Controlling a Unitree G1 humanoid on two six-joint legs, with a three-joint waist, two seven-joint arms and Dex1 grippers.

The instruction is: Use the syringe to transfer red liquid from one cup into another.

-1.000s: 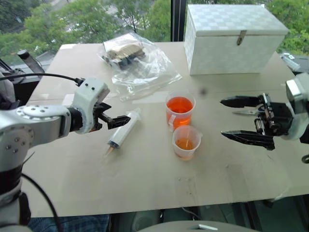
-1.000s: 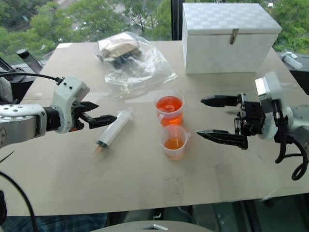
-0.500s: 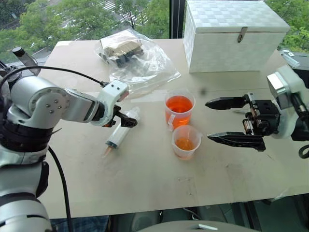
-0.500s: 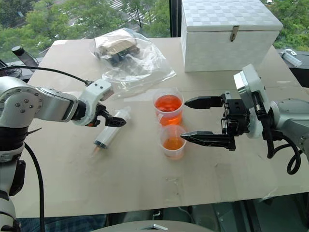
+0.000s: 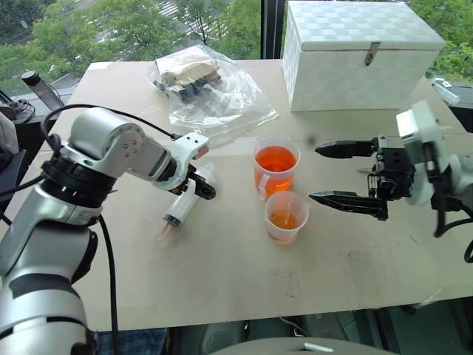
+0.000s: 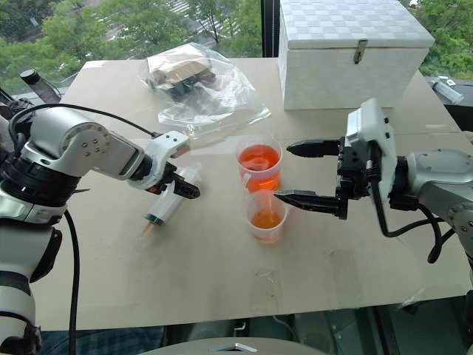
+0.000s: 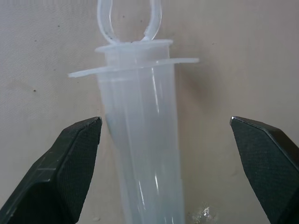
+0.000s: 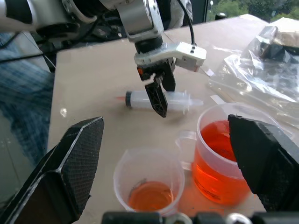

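Left wrist view: the syringe [image 7: 140, 135] lies flat on the table [image 5: 222, 266], its barrel running up between the two black fingers [image 7: 70, 163] of the left gripper [image 5: 194, 186], which stand wide apart on either side and touch nothing. A second ago this gripper hung off to the left of the syringe, pointing slantwise down; it has since swung in over the barrel's far end and tipped steeply down, so the jaws now straddle it. My reading is that the pick-up is lined up but not made: the fingers must close before anything can be drawn.

In the head views the syringe sits left of the cups, tip toward the near edge. The taller cup [image 5: 276, 168] holds a deep fill of red liquid [image 5: 275, 159]; the smaller cup [image 5: 285, 217], just nearer, holds a shallow layer. The right gripper [image 5: 341, 173], fingers spread wide and empty, has drifted left from a second ago and now hangs just right of the two cups.

Farther off lie a clear plastic bag [image 5: 211, 92] and a white box [image 5: 366, 55] with a clasp. The white strip on the taller cup is its handle, and I see no writing.
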